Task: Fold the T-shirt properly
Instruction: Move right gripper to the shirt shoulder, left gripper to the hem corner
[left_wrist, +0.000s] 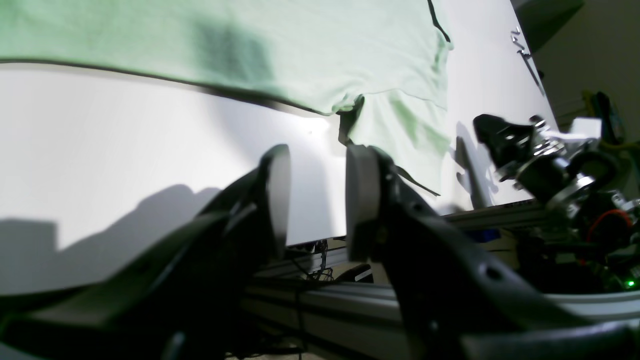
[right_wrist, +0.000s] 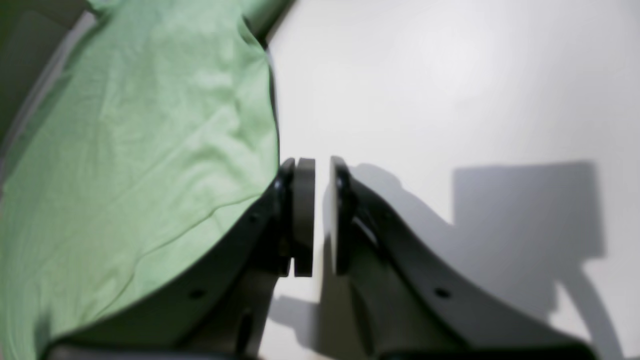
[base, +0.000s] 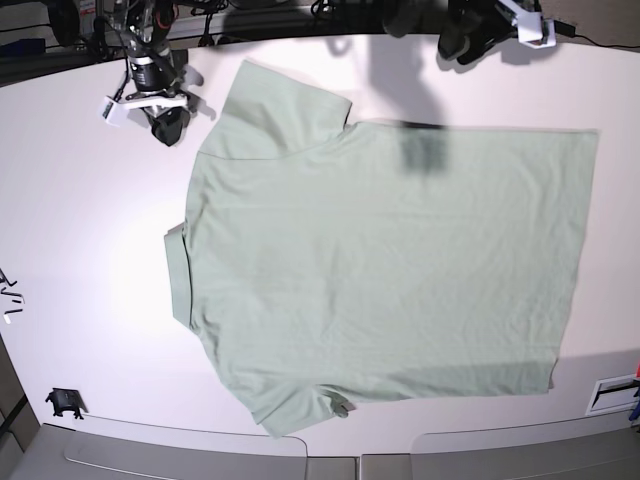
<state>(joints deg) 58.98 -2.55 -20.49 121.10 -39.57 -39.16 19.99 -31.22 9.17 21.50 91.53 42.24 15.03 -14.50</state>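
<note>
The pale mint-green T-shirt (base: 380, 260) lies spread flat on the white table (base: 90, 250), collar to the left and hem to the right. My left gripper (base: 455, 48) hovers over the far table edge just beyond the shirt's far side. In the left wrist view its fingers (left_wrist: 277, 190) stand apart around nothing, with the shirt's edge and a sleeve (left_wrist: 400, 125) ahead. My right gripper (base: 168, 128) sits just left of the far sleeve. In the right wrist view its pads (right_wrist: 304, 215) are almost together, holding nothing, and the shirt (right_wrist: 125, 150) lies beside them.
A small black object (base: 63, 402) sits near the front left corner and dark marks (base: 10, 295) lie at the left edge. A white label (base: 610, 392) is at the front right. A metal frame rail (left_wrist: 350, 300) and cables run along the far edge.
</note>
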